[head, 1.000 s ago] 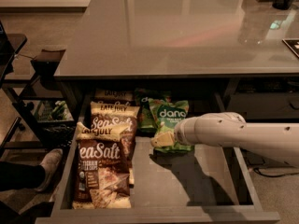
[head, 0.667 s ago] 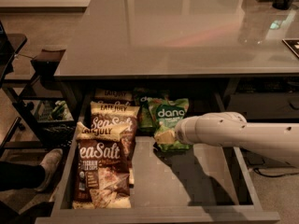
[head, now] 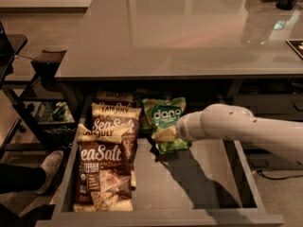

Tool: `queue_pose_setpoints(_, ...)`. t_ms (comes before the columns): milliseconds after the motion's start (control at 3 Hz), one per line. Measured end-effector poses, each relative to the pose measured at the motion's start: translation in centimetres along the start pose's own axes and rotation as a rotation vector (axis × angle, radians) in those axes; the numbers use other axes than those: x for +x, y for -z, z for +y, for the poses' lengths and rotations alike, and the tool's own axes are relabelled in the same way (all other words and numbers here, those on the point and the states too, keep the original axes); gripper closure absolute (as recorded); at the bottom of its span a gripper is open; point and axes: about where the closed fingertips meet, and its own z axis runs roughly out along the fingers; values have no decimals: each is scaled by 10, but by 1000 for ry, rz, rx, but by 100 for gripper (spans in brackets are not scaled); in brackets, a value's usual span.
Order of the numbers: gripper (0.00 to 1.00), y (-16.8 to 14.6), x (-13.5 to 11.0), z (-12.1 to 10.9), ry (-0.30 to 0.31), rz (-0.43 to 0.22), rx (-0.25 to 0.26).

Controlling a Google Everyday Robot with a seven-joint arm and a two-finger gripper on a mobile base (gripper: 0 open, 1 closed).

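Note:
An open drawer (head: 189, 183) under the grey table holds snack bags. A green "dang" chip bag (head: 164, 115) leans at the back middle of the drawer. My white arm (head: 236, 126) reaches in from the right. My gripper (head: 177, 129) at its end is against the right lower part of the green bag, hidden behind the wrist. Left of it lie brown "Late July Sea Salt" chip bags (head: 104, 169), stacked front to back along the drawer's left side.
The glossy grey tabletop (head: 180, 32) overhangs the back of the drawer. The drawer's right half shows bare floor under the arm. A dark cart with shelves (head: 42, 103) stands to the left, and a person's shoe (head: 47, 167) is beside the drawer.
The arm's end has lifted slightly and shifted a little left against the green bag. The green bag has shifted slightly left and tilted.

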Motion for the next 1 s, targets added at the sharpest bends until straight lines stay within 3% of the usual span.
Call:
queue_pose_setpoints(667, 100, 97, -34, -30, 92, -89, -52)
queue_pose_setpoints(1000, 100, 141, -43, -54, 164, -83, -70)
